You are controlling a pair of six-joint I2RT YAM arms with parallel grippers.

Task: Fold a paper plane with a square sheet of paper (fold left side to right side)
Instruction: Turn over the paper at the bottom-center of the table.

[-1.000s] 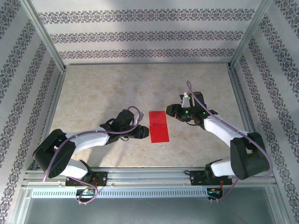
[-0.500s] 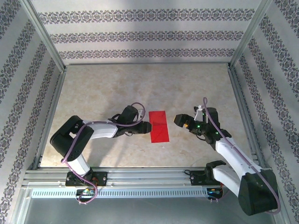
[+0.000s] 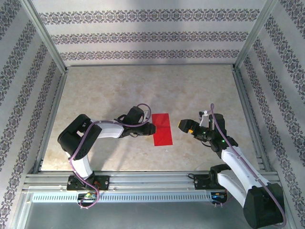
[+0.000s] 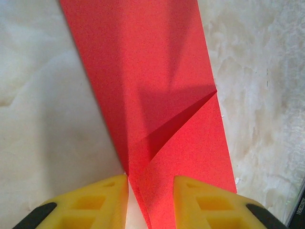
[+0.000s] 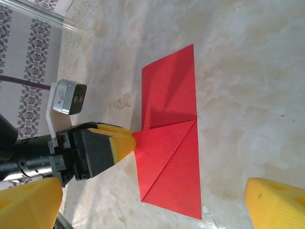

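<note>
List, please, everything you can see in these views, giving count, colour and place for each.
sheet of paper: one, bright red, folded to a narrow rectangle with a diagonal flap, flat at mid-table.
table: one, beige marbled, under everything.
walls: three, pale with dark patterned bands, left, far and right.
frame: one, silver metal, round the table's edges.
rail: one, silver, near edge, bearing both arm bases.
cables: two, purple, one along each arm.
left gripper: one, black with yellow fingers, astride the paper's left edge.
right gripper: one, black with yellow fingers, open, right of the paper, apart from it.
</note>
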